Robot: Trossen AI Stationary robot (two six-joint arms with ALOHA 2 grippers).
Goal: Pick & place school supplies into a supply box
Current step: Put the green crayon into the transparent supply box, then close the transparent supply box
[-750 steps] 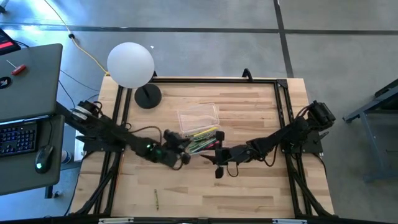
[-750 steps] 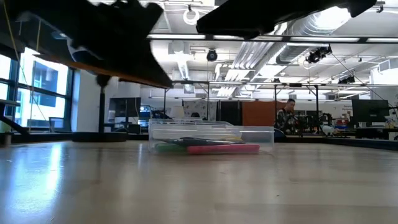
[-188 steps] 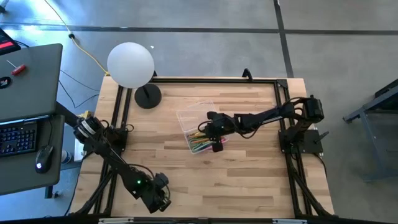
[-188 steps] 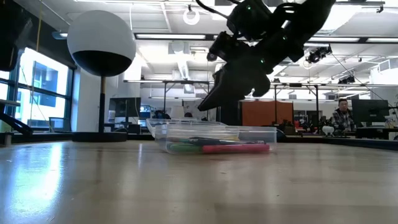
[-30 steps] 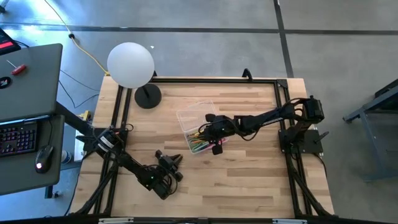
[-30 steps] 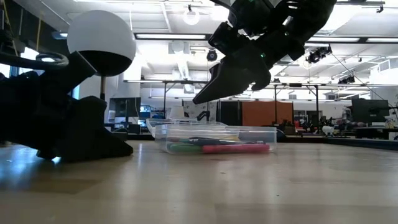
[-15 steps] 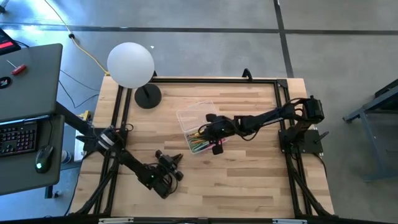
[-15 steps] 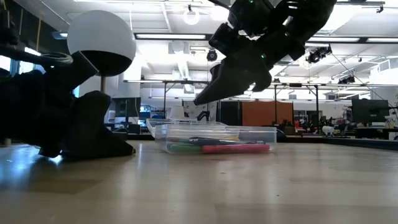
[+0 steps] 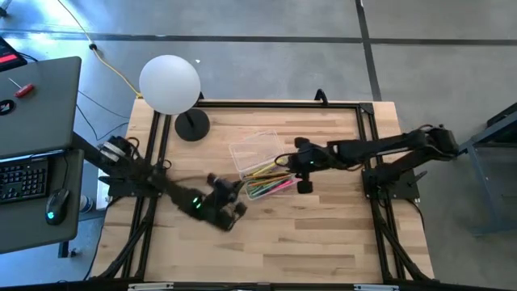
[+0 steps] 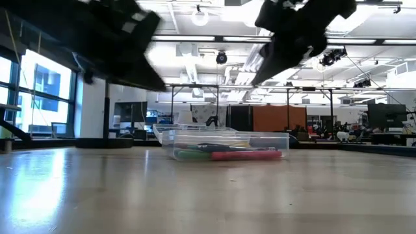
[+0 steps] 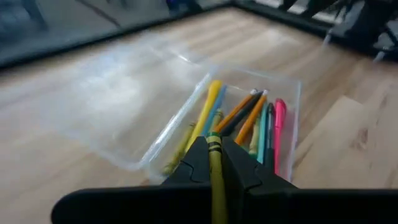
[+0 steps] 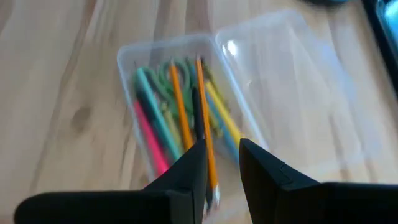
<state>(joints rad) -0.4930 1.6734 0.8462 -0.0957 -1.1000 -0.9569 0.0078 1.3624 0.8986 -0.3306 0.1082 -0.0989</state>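
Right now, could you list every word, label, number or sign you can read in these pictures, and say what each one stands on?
None can be read.
The crayon in the left gripper has a dark band, but no lettering shows.
The supply box and the pens and pencils in it show no readable print.
The keyboard keys are too small to read.

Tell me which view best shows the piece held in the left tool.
The left wrist view: the yellow-green stick sits pinched between the left tool fingers, aimed at the supply box. The high view shows only the tool; the low view shows only dark arm.
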